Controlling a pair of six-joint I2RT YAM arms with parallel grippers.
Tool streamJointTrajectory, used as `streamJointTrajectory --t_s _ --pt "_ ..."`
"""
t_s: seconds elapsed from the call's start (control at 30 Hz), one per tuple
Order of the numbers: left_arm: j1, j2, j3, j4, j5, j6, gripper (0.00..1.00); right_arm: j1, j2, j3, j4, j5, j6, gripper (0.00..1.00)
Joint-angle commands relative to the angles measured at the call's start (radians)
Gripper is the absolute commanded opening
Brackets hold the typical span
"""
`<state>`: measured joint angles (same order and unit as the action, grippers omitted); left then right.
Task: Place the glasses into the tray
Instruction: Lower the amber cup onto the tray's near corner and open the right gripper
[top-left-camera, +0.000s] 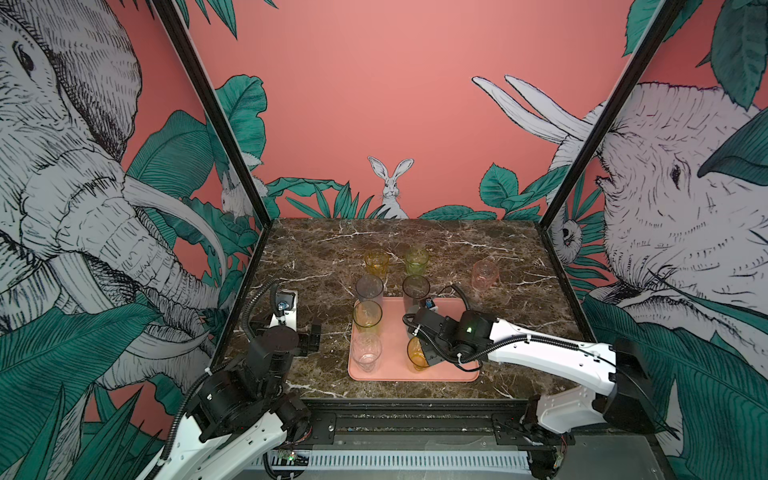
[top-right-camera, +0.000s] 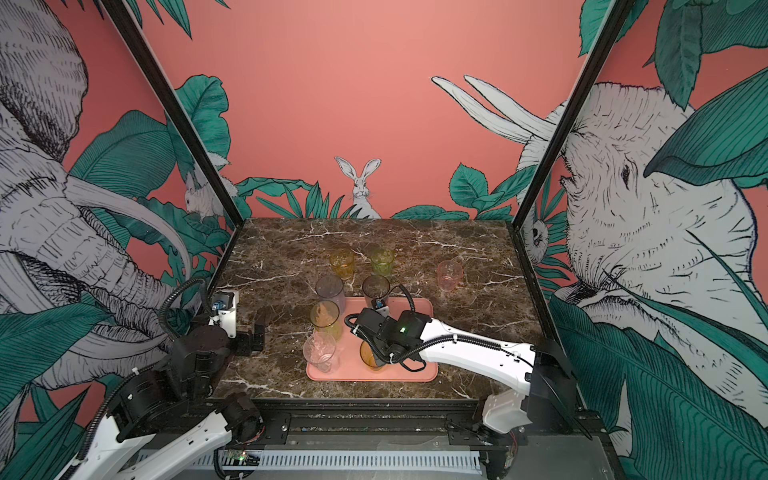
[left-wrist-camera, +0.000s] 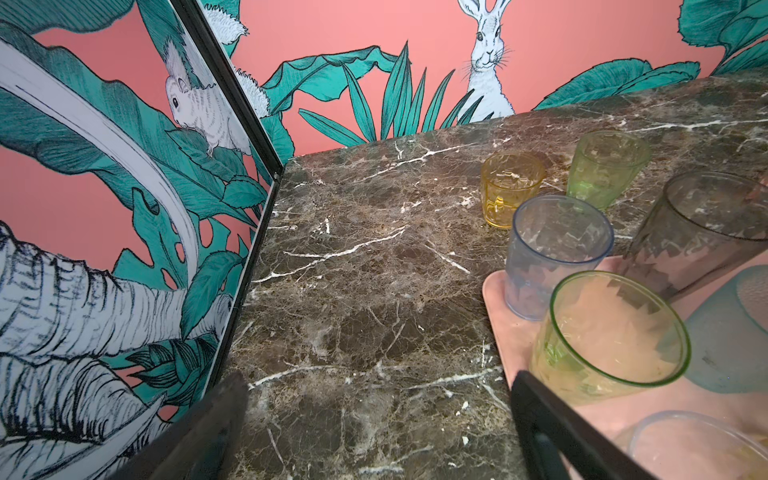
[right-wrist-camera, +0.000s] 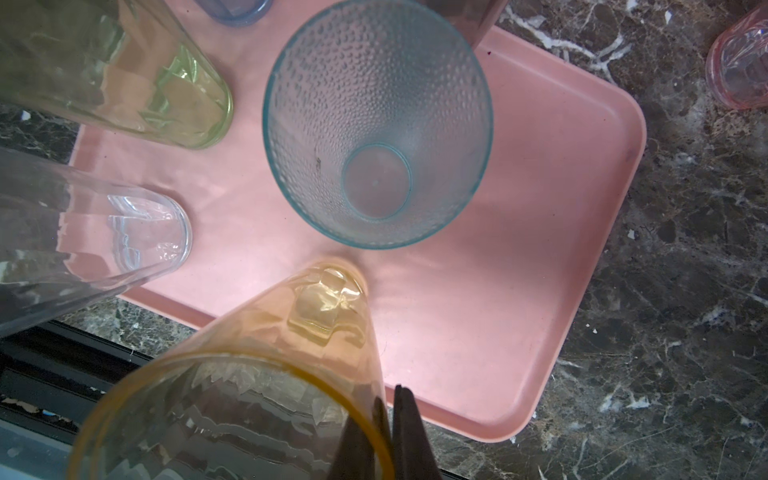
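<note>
Left gripper (top-left-camera: 311, 337) gaped wide, empty, beside the salmon tray (top-left-camera: 457, 376) holding five tumblers (top-left-camera: 367, 316), while the right gripper (right-wrist-camera: 390, 403) pinched the rim of a tilted amber tumbler (right-wrist-camera: 266, 374) over it; three short glasses (top-left-camera: 416, 259) stood on marble (top-left-camera: 519, 332) beyond.
</note>
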<state>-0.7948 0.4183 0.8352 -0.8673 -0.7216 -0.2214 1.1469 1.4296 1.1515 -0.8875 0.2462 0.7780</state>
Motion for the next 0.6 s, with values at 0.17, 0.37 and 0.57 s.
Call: streamJointTrajectory --t_s 0.17,0.37,0.57 --pt "0.004 -0.004 -0.008 -0.016 -0.004 -0.022 1.0 0.005 0.023 0.038 -0.01 0.012 0.024 0.0" --pt "0.003 -0.003 -0.008 -0.018 -0.005 -0.022 1.0 0.005 0.032 0.041 -0.007 0.007 0.025 0.0" --pt "0.004 -0.003 -0.009 -0.018 -0.004 -0.022 0.99 0.006 0.039 0.046 -0.017 0.013 0.03 0.13"
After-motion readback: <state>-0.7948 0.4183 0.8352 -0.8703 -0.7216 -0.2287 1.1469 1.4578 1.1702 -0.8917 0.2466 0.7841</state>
